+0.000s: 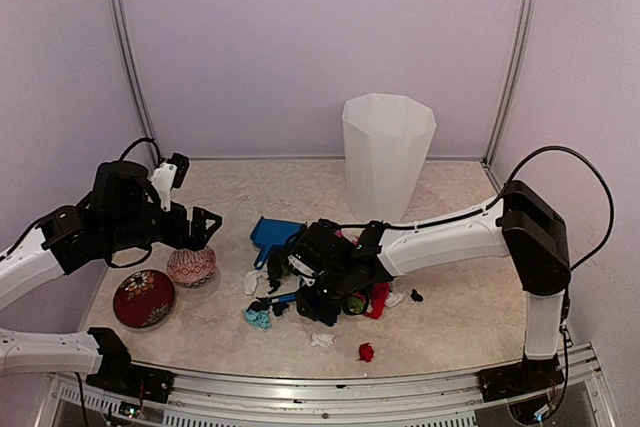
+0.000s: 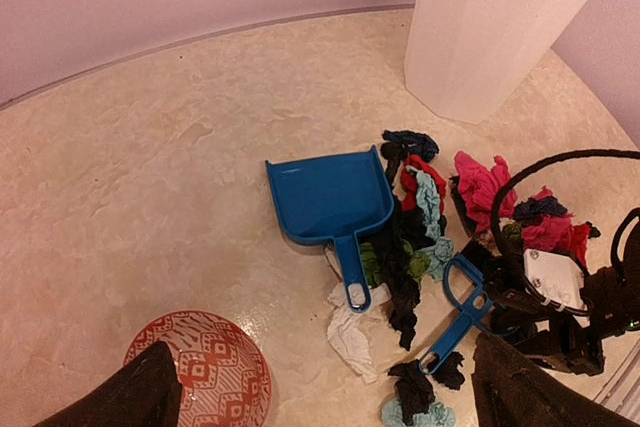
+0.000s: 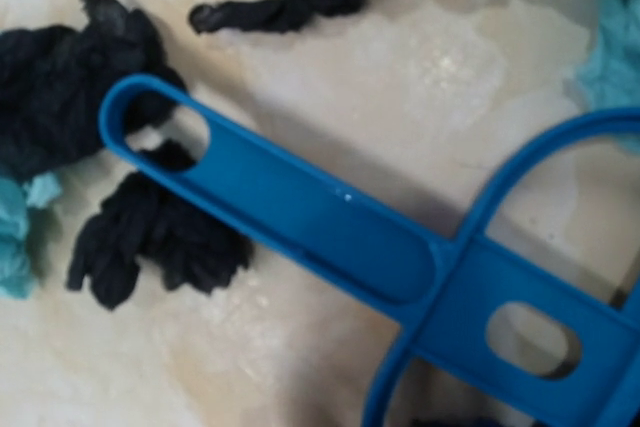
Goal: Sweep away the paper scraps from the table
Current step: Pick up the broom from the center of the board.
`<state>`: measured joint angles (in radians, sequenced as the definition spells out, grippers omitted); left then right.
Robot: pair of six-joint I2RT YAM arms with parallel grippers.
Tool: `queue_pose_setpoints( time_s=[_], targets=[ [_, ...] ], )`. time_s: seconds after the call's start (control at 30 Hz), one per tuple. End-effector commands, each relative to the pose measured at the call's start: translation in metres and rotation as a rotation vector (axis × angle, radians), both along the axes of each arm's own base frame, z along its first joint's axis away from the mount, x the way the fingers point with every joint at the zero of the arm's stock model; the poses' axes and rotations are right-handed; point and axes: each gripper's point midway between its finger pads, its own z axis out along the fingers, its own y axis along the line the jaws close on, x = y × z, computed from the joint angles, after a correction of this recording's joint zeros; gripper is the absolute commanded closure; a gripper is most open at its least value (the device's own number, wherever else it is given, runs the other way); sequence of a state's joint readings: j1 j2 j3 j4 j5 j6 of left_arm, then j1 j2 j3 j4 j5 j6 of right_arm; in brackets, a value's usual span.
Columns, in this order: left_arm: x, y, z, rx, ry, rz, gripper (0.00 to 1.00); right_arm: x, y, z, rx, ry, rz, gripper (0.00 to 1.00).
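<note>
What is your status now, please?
Left end effector open, by bowl. Right end effector low over brush, grip unclear. Scraps heaped beside dustpan, on table.

In the right wrist view the blue brush handle (image 3: 330, 237) is blurred, and the right and bottom edges cut off its far end. From above, the right pincer (image 1: 315, 302) is buried among the paper scraps (image 1: 380, 299), so how its jaws stand cannot be told. The left wrist view crops the white bin (image 2: 490, 27) at the top and the patterned bowl (image 2: 205, 372) at the bottom.

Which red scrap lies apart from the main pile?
The small red scrap alone at the front of the table, right of a white scrap; the other red one sits within the pile.
</note>
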<state>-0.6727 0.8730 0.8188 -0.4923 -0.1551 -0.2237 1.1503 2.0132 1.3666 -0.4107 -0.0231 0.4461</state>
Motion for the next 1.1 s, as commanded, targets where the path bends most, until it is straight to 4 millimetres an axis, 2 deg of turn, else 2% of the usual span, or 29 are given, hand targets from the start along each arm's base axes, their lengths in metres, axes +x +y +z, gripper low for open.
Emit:
queue_pose_setpoints(
  time_s=[0.0,0.33,0.53,0.63,0.77,0.9,1.07],
  targets=[
    [0.001,0.000,0.006,-0.026,-0.026,-0.007,0.01,-0.001,0.007,-0.005,-0.004,0.010,0.003,0.64],
    [0.001,0.002,0.008,-0.030,-0.033,-0.002,0.01,0.003,-0.001,-0.019,-0.053,-0.001,-0.010,0.74],
    [0.001,0.003,0.008,-0.030,-0.034,0.003,0.01,0.006,-0.002,-0.017,-0.054,-0.016,-0.018,0.92],
    [0.001,0.003,0.009,-0.031,-0.036,0.003,0.01,0.010,-0.003,-0.009,-0.051,-0.036,-0.030,1.00],
    [0.002,0.004,0.011,-0.031,-0.041,0.007,0.01,0.017,-0.010,0.008,-0.059,-0.084,-0.056,1.00],
    [0.003,0.003,0.015,-0.035,-0.043,0.008,0.01,0.022,-0.022,0.034,-0.048,-0.148,-0.074,1.00],
    [0.004,-0.004,0.022,-0.062,-0.040,-0.012,0.01,0.020,-0.030,0.056,-0.013,-0.223,-0.008,1.00]
  ],
)
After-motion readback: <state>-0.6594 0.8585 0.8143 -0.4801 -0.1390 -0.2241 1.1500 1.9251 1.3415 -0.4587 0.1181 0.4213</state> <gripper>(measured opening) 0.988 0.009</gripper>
